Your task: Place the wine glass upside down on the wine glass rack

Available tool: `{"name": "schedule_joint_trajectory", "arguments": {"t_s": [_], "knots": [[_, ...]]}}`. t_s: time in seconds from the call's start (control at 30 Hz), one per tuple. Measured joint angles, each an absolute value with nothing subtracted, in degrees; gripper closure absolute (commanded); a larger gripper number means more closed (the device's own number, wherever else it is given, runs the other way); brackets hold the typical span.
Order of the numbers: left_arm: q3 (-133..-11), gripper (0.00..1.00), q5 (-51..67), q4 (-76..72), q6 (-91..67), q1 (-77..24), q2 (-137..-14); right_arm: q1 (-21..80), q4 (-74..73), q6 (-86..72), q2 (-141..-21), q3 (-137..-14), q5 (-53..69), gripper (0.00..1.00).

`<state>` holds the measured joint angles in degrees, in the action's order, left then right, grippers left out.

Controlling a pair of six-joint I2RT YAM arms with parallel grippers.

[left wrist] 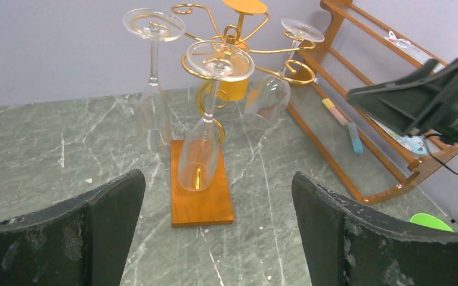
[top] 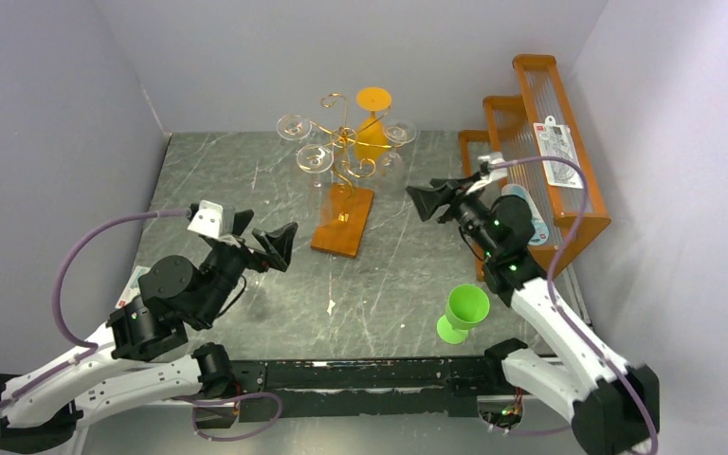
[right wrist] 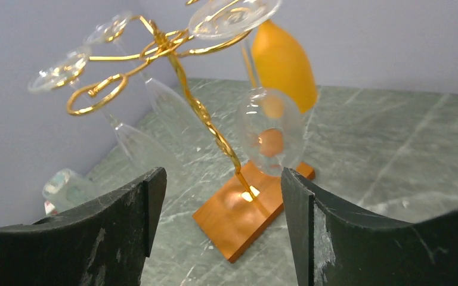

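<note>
Wine glass [right wrist: 271, 128]: clear, stemmed, hanging bowl-down, foot caught on a scroll arm on the right side of the wine glass rack [top: 343, 223]. Rack is gold wire on a wooden base, mid-table. Orange glass [top: 373, 123] behind, two more clear glasses [top: 314, 157] also hung. Right gripper [top: 433, 201] near the glass, not touching, jaws spread, holding nothing. Left gripper [top: 280, 245] spread wide, empty.

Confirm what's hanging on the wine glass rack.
Four glasses hang upside down from the wine glass rack: three clear glasses and an orange glass at the back. The orange one's bowl is partly covered by a clear glass and wire.
</note>
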<state>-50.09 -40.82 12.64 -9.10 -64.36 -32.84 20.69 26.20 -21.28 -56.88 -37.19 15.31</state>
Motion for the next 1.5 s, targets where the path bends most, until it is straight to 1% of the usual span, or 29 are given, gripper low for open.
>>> {"name": "schedule_joint_trajectory", "arguments": {"t_s": [0.13, 0.3, 0.5, 0.57, 0.67, 0.8, 0.97, 1.03, 1.1, 1.3, 1.5], "knots": [[-50.5, 0.03, -40.73, 12.36, -9.93, -64.36, -32.84, 20.69, 9.34, -24.43, -47.33, -41.06, 6.63, 0.28], [-49.52, 0.03, -38.26, 9.72, -10.37, -64.36, -32.99, 20.69, -13.23, -28.29, -44.47, -50.89, -2.7, 0.3], [-49.21, 0.03, -35.75, 8.16, -11.38, -64.36, -36.58, 20.69, -41.12, -29.54, -47.4, -63.46, -3.31, 0.31], [-49.21, 0.03, -35.09, 7.99, -11.42, -64.36, -38.0, 20.69, -45.8, -29.3, -47.83, -64.55, -2.7, 0.3], [-48.75, 0.03, -33.26, 7.07, -11.31, -64.36, -39.2, 20.69, -52.75, -28.95, -46.96, -62.0, -0.67, 0.3], [-47.44, 0.03, -31.0, 5.54, -11.07, -64.36, -39.48, 20.69, -59.57, -29.26, -46.17, -57.8, 3.22, 0.32], [-45.95, 0.03, -30.65, 4.21, -10.9, -64.36, -39.79, 20.69, -62.74, -30.61, -43.11, -53.71, 8.19, 0.35], [-45.76, 0.03, -30.81, 4.05, -10.92, -64.36, -40.16, 20.69, -63.94, -30.92, -42.57, -53.43, 9.37, 0.4], [-45.43, 0.03, -31.11, 3.97, -10.9, -64.36, -40.38, 20.69, -64.62, -31.07, -42.65, -53.28, 10.13, 0.41], [-45.04, 0.03, -32.12, 3.75, -10.9, -64.36, -40.36, 20.69, -64.97, -31.0, -44.23, -53.8, 9.54, 0.35], [-45.04, 0.03, -32.86, 3.73, -10.92, -64.36, -40.05, 20.69, -64.77, -30.79, -44.62, -59.13, 6.57, 0.33]]}}
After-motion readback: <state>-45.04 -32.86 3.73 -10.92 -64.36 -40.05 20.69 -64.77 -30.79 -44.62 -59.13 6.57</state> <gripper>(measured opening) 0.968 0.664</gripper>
